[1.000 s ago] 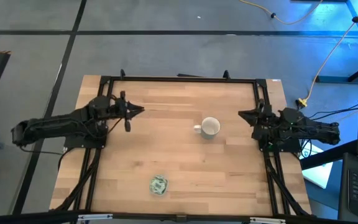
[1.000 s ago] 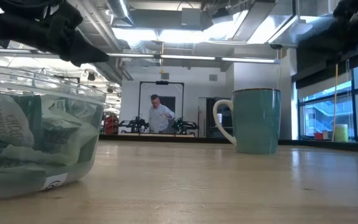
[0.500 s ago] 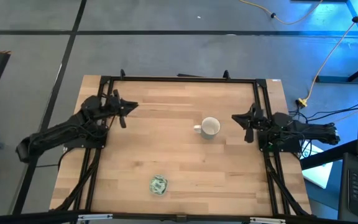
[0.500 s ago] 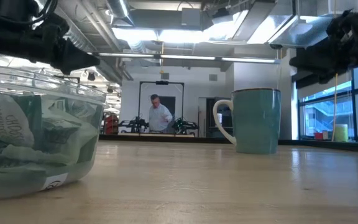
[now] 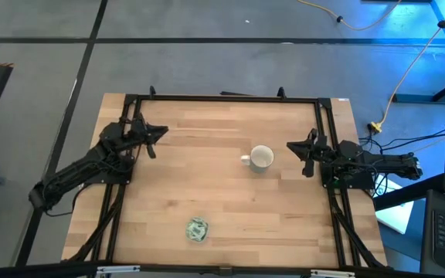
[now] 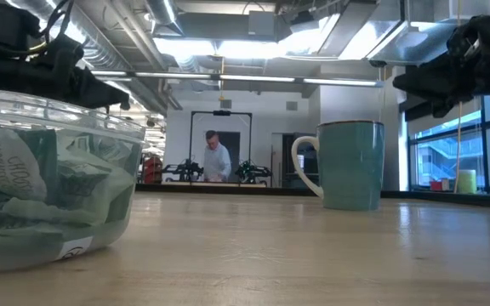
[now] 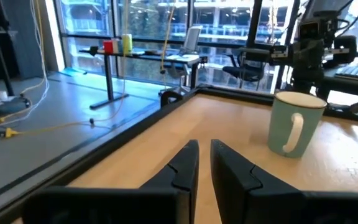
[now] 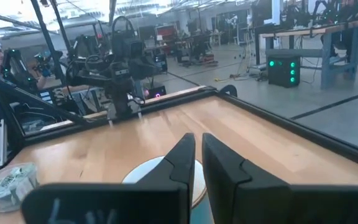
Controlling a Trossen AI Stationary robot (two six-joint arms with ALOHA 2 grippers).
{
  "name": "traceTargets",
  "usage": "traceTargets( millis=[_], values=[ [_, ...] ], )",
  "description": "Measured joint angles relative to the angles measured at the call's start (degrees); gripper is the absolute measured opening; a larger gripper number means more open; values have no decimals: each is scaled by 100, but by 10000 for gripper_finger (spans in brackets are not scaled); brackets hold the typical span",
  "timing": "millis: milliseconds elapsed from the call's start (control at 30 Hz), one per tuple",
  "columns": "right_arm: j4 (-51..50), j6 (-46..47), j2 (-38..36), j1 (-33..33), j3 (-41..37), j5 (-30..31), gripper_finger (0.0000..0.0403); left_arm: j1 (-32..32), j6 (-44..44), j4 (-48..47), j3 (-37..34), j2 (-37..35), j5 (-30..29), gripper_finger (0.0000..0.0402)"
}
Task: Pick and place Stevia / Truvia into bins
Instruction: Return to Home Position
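Homing step, seemingly: Stevia sachets [image 6: 49,183] in clear dish [image 6: 100,119], well apart from teal mug [image 5: 261,157]. Left end effector [image 5: 157,133], right end effector [image 5: 292,145] flanking mug, pressed together, empty. Next: fold arms home.

The robot consists of two matte black arms, the left arm [image 5: 83,166] at the left edge of the table [image 5: 230,197] and the right arm [image 5: 377,164] at its right edge, each built of blocky jointed segments trailing thin black cables and ending in two flat, tapering black fingers [image 7: 185,168].
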Motion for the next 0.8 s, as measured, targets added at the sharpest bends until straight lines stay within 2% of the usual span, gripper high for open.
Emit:
traceTargets(
  millis=[400,667,800],
  values=[
    [11,-400,0,0,0,171,35,148,4,-244,0,-231,19,34],
    [19,-765,0,0,0,234,35,145,-186,-178,0,-536,648,12],
    [19,-858,4,0,0,227,35,145,-414,-176,0,-542,666,5]
  ],
)
